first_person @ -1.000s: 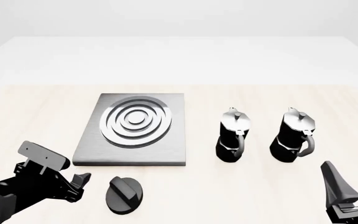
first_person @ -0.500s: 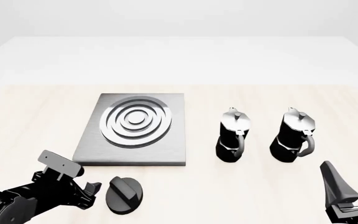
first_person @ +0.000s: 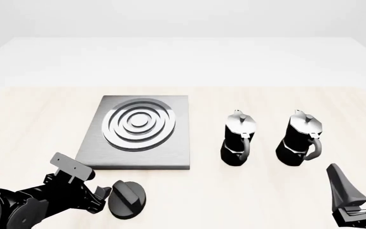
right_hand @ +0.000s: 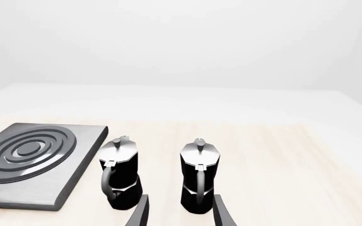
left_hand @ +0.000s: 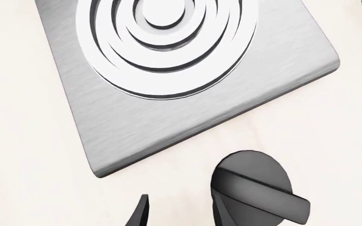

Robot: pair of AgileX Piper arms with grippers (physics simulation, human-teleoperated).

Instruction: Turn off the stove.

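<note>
Knob (first_person: pixel 127 199) sits just beside left gripper (first_person: pixel 101 196); fingers apart.

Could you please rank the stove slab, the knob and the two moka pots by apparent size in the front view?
1. Stove slab
2-3. Left moka pot and right moka pot: alike, no ranking
4. Knob

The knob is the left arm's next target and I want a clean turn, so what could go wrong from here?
The left gripper is level with the knob, at its side, not above its raised bar; closing from there may pinch the rim or shove the knob. The stove edge lies close behind, so a sweep could clip it. Both fingertips show in the left wrist view.
</note>
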